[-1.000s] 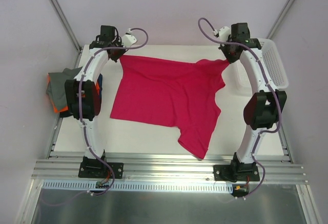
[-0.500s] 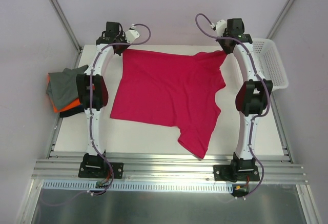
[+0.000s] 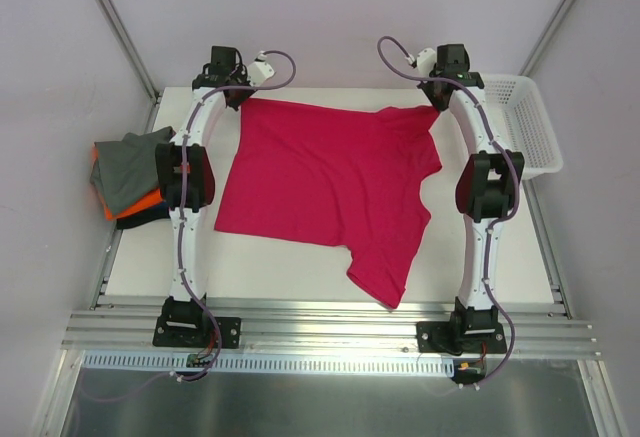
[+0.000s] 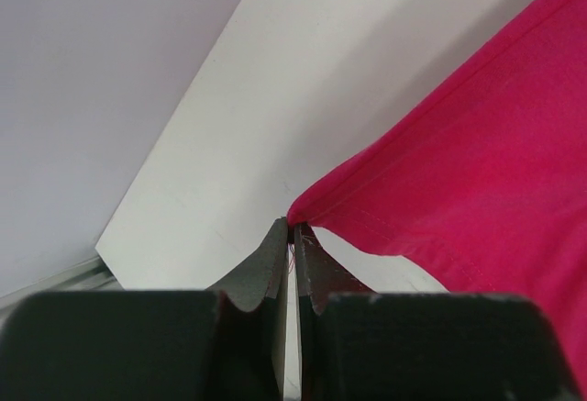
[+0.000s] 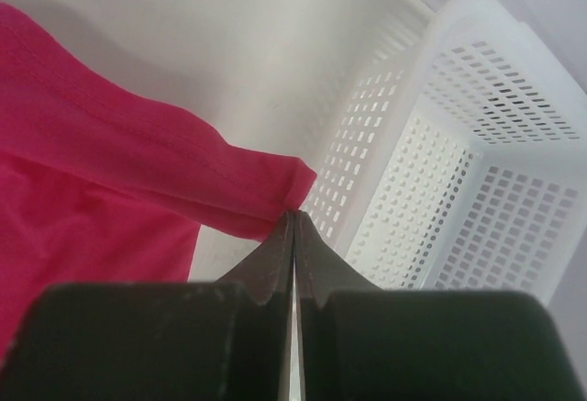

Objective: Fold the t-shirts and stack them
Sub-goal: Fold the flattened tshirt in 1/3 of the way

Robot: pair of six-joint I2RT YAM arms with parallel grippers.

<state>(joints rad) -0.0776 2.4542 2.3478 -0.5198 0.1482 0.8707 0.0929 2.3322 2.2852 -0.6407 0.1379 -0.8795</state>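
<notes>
The magenta-pink t-shirt [image 3: 330,182] lies spread over the middle of the white table, one sleeve hanging toward the near edge. My left gripper [image 3: 240,99] is shut on the shirt's far left corner [image 4: 303,210], pinching it at the fingertips. My right gripper [image 3: 437,107] is shut on the shirt's far right corner [image 5: 292,192], also at the tips. Both corners are held at the far edge of the table. A pile of grey [image 3: 130,165], orange [image 3: 140,203] and dark navy shirts sits at the left edge.
A white mesh basket [image 3: 535,127] stands at the far right, close beside my right gripper; it also shows in the right wrist view [image 5: 477,153]. The enclosure walls rise just behind both grippers. Bare table [image 3: 280,262] shows near the front.
Both grippers have moved toward the far edge and slightly inward, drawing the shirt's far edge taut and flatter. The grip on both corners is unchanged.
</notes>
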